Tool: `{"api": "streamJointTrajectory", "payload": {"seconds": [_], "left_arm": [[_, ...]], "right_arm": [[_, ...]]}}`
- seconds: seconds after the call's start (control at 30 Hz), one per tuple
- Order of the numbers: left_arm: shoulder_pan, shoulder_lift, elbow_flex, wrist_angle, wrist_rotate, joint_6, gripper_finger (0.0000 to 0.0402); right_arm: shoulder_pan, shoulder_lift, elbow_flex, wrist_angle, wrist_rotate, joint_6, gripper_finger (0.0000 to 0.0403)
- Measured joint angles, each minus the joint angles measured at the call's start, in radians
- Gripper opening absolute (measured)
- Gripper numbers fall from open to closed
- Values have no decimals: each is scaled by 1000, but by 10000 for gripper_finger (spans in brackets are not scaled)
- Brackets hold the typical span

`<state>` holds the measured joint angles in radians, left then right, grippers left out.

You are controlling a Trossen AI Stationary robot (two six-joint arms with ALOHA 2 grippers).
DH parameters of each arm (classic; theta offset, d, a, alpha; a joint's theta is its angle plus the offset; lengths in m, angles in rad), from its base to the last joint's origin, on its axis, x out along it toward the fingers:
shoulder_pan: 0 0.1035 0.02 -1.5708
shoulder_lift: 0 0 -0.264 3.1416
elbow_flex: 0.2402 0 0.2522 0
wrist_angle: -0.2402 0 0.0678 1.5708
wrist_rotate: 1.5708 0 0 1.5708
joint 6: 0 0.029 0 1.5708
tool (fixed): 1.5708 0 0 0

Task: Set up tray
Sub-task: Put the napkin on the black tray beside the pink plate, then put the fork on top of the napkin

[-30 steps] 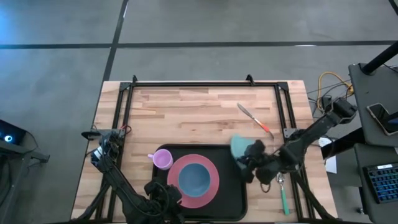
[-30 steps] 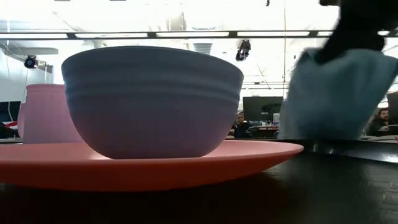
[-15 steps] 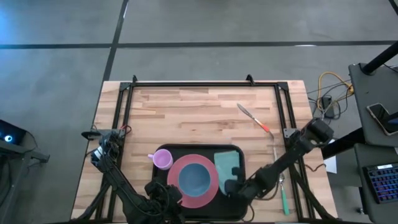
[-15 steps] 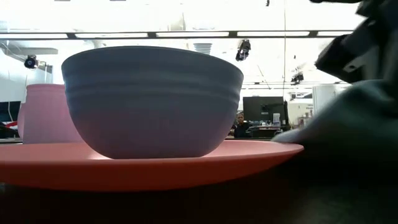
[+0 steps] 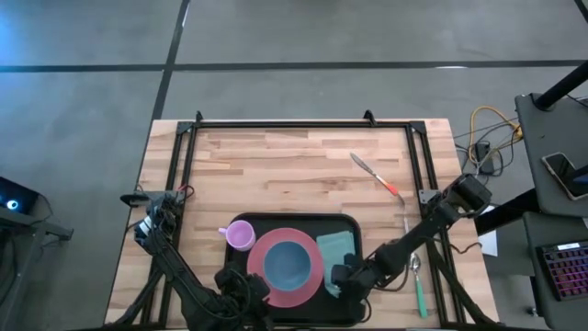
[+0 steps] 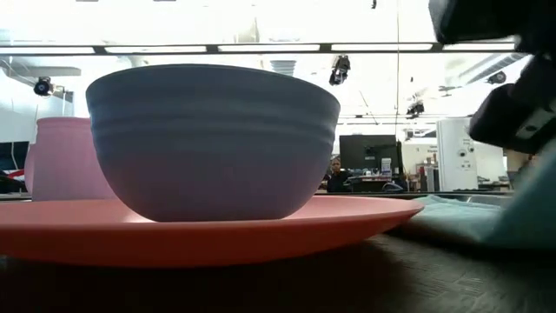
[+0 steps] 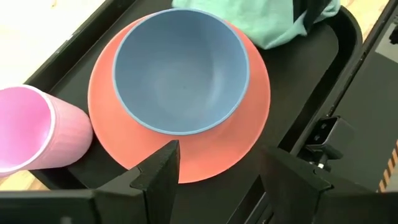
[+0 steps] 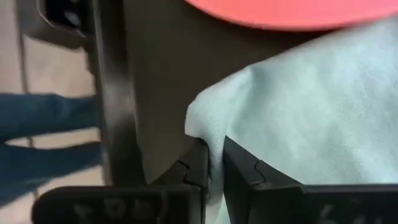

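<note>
The black tray (image 5: 354, 299) lies at the table's near edge and carries a salmon plate (image 5: 312, 283), a blue bowl (image 5: 287, 264) on the plate and a pink cup (image 5: 241, 236). The teal napkin (image 5: 337, 248) lies flat on the tray, right of the plate. My right gripper (image 5: 342, 276) is low at the napkin's near end, starting to open. My left gripper (image 7: 217, 177) hangs open over the plate's near rim (image 7: 205, 165), touching nothing. My right gripper has the napkin's near edge (image 8: 214, 149) between its two fingers (image 8: 239, 171). The fingers come low from the table's near right, slanting down. The napkin (image 6: 473, 222) rests on the tray floor beside the plate, slack; how many layers lie between the fingers does not show.
A red-handled knife (image 5: 377, 177) lies on the wood beyond the tray. A green-handled spoon (image 5: 419, 285) and another utensil (image 5: 404, 221) lie right of the tray, under my right arm. Black frame rails (image 5: 303, 124) run along the table's far and side edges.
My right gripper carried the napkin from above the table right of the tray leftward and toward the near edge, and down. The napkin, first hanging lifted, now lies spread on the tray beside the plate. The gripper is starting to open at its near edge.
</note>
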<state>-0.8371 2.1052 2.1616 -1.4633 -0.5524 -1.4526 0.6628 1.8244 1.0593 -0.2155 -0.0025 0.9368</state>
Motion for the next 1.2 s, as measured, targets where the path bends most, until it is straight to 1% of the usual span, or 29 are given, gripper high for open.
{"api": "streamJointTrajectory", "payload": {"seconds": [0.07, 0.2, 0.4, 0.53, 0.8, 0.87, 1.0, 1.1, 1.2], "left_arm": [[0, 0, 0, 6, 0, 0, 196], [0, 0, 0, 23, 0, 0, 196], [0, 0, 0, 31, 3, 0, 196], [0, 0, 0, 31, 3, 0, 196], [0, 0, 0, 31, 3, 0, 196], [0, 0, 0, 31, 4, 0, 196], [0, 0, 0, 31, 4, 0, 196], [0, 0, 0, 31, 4, 0, 196], [0, 0, 0, 31, 4, 0, 196]], "right_arm": [[-1, -1, -1, 50, 3, -1, 39], [-10, -1, -6, 78, 5, -27, 61], [-14, -1, -18, 78, 2, -44, 99], [-13, -1, -18, 78, 2, -61, 131], [-9, -9, 1, 56, -6, -186, 198], [-8, -18, 0, 17, 23, -200, 207], [-29, -46, -1, -149, 98, -161, 211], [-53, -80, -10, -286, 153, -133, 202], [-96, -125, -21, -457, 231, -52, 190]]}}
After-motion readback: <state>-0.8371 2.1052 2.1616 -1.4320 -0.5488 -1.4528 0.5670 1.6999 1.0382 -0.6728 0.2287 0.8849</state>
